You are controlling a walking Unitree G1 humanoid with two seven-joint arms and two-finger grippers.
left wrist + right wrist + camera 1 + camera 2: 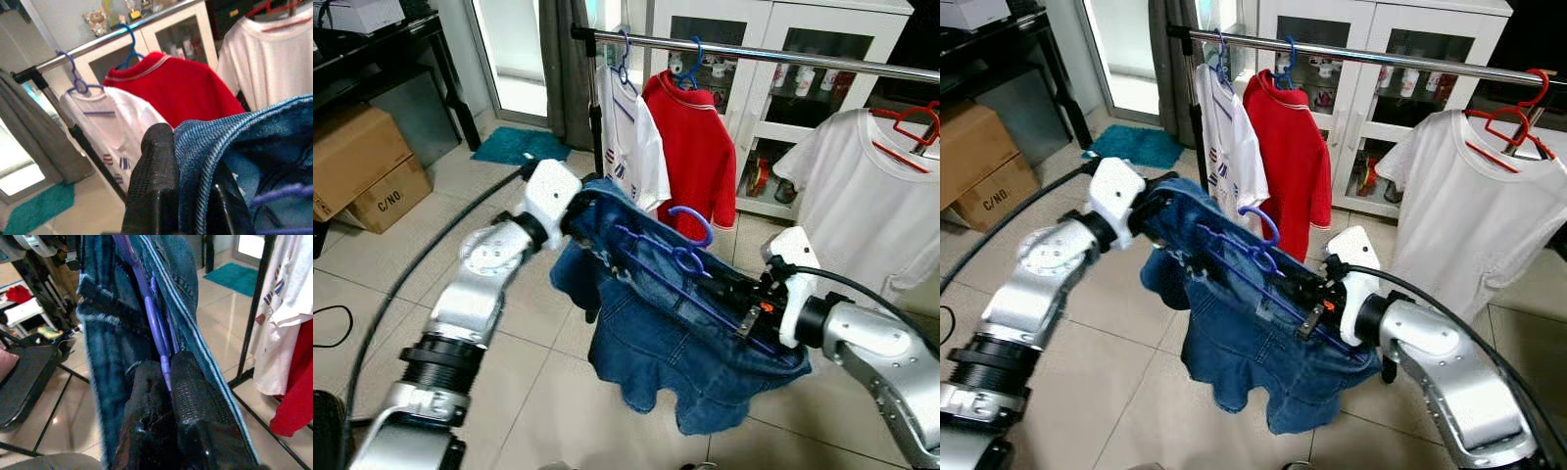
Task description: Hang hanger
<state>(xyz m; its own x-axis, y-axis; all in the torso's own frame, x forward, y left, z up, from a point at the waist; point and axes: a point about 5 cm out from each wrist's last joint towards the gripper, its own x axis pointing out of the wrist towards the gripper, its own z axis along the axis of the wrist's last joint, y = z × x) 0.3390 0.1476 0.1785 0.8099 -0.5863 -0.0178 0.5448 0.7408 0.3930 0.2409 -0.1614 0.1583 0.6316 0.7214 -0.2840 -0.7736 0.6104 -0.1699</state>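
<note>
- The purple plastic hanger (690, 262) carrying a blue denim garment (695, 343) was held in the air between the two arms, just before the robot; its long axis ran from the left arm down to the right, and its hook pointed up toward the rail.
- The right gripper (164, 382) had its black fingers closed tight on the hanger's purple bar.
- The left gripper (188, 196) pinched the denim hem (stitched, pale-edged) at the other end.
- The denim hung in loose folds below the hanger.
- Beyond stood the chrome clothes rail (822, 59), bearing a white striped shirt (631, 147), a red polo shirt (700, 147) and a white T-shirt (862, 186).
- Farther back was a white glass-door cabinet (773, 29); cardboard boxes (357, 162) sat left.
</note>
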